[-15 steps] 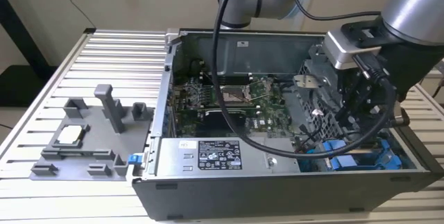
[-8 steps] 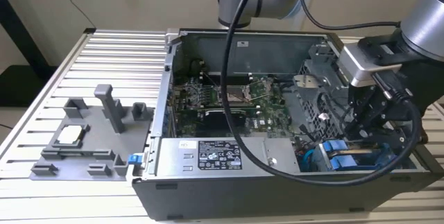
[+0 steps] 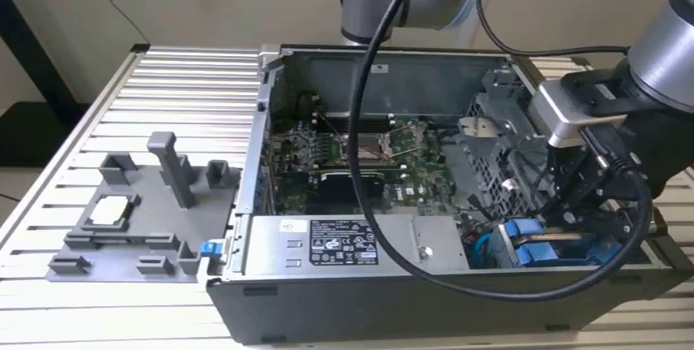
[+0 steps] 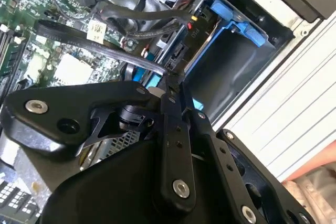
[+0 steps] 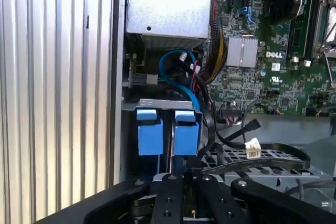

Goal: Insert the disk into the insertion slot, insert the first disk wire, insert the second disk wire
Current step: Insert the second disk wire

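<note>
beside the end effector (image 5: 178, 179), two blue clip tabs (image 5: 149, 132).

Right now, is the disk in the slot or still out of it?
In. The disk's two blue clip tabs sit at the slot mouth in the first wrist view, the gripper close by. How deep it sits: cannot tell.
</note>
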Controlling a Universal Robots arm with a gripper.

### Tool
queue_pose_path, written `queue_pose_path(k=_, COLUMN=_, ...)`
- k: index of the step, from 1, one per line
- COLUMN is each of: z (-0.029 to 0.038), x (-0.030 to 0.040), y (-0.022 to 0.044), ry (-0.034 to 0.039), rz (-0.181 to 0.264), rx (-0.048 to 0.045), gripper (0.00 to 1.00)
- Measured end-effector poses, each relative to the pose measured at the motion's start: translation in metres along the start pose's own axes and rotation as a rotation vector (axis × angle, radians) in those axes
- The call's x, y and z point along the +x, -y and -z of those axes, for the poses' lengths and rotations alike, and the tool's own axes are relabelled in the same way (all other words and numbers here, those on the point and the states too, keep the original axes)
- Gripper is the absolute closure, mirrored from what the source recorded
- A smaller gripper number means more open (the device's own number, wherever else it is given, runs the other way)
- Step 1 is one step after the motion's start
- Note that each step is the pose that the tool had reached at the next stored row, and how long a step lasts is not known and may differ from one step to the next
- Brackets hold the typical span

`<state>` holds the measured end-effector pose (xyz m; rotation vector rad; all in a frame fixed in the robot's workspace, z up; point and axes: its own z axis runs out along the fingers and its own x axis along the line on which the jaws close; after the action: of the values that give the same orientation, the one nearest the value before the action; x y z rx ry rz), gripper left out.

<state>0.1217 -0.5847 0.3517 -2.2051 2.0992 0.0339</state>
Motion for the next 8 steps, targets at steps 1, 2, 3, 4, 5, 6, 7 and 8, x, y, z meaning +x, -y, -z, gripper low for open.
queue_pose_path(k=1, z=-0.0003, x=0.0001, y=0.0030, ry=0.0005, rz=-0.001, rx=-0.0114, gripper=0.84)
queue_pose_path(k=2, z=-0.0005, x=0.0002, y=0.0060, ry=0.0010, rz=-0.002, rx=-0.0220, gripper=0.84)
queue_pose_path(k=3, z=-0.0008, x=0.0002, y=0.0088, ry=0.0014, rz=-0.003, rx=-0.0323, gripper=0.84)
queue_pose_path(k=4, z=-0.0011, x=0.0000, y=0.0102, ry=0.0017, rz=-0.003, rx=-0.0402, gripper=0.84)
queue_pose_path(k=5, z=-0.0015, x=-0.0004, y=0.0109, ry=0.0021, rz=-0.004, rx=-0.0451, gripper=0.84)
queue_pose_path(k=6, z=-0.0019, x=-0.0007, y=0.0113, ry=0.0023, rz=-0.005, rx=-0.0492, gripper=0.84)
queue_pose_path(k=7, z=-0.0024, x=-0.0010, y=0.0117, ry=0.0026, rz=-0.007, rx=-0.0520, gripper=0.84)
queue_pose_path(k=8, z=-0.0031, x=-0.0015, y=0.0122, ry=0.0034, rz=-0.008, rx=-0.0538, gripper=0.84)
